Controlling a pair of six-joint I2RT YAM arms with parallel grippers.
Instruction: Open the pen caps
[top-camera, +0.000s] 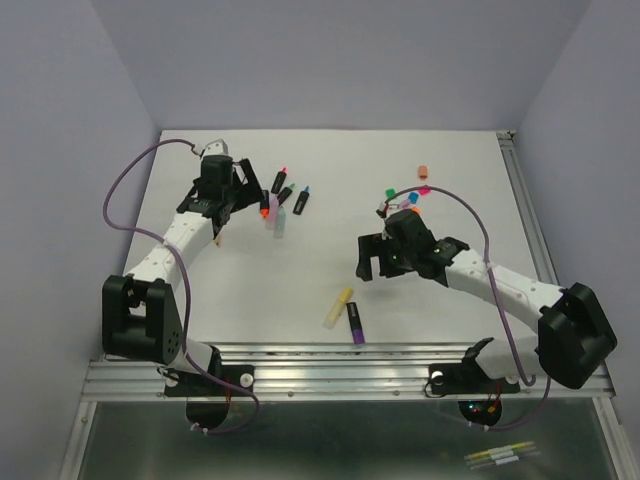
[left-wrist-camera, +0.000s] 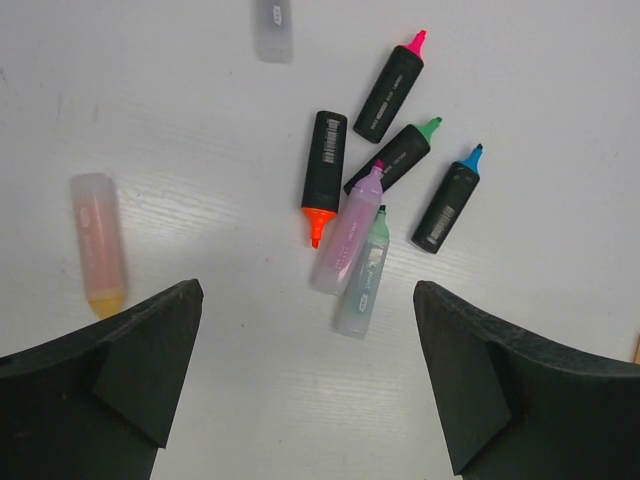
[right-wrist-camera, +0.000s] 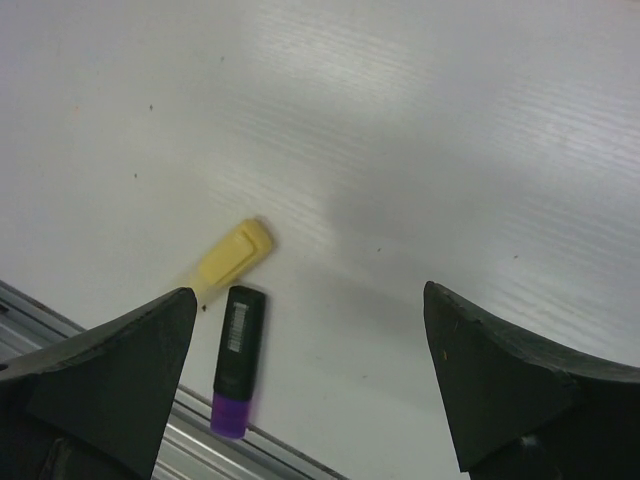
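A white table (top-camera: 300, 270) fills a lavender-walled booth; an aluminium rail (top-camera: 350, 352) runs along its near edge and another up the right side, and broad open surface lies between the groups of things. At the left, the left gripper (top-camera: 243, 192) hangs over the far-left part of the table, jaws spread wide with nothing between them. Its wrist view shows a peach pastel pen (left-wrist-camera: 98, 240) lying alone near the left finger (left-wrist-camera: 130, 370); ahead is a cluster of uncapped pens (left-wrist-camera: 395, 158), four black barrels with orange, pink, green and blue tips bare, and two pastel ones side by side, touching. Toward the middle, a yellow pen (top-camera: 338, 307) and a black pen with a purple cap (top-camera: 355, 322) lie just beside each other; the purple end is close to the near rail. Right of them the right gripper (top-camera: 372, 265) hovers, fully spread and empty, open table beneath it. Beyond it, loose pen caps (top-camera: 424, 190) in green, blue, pink and orange lie scattered toward the far right, well apart from the side rail.
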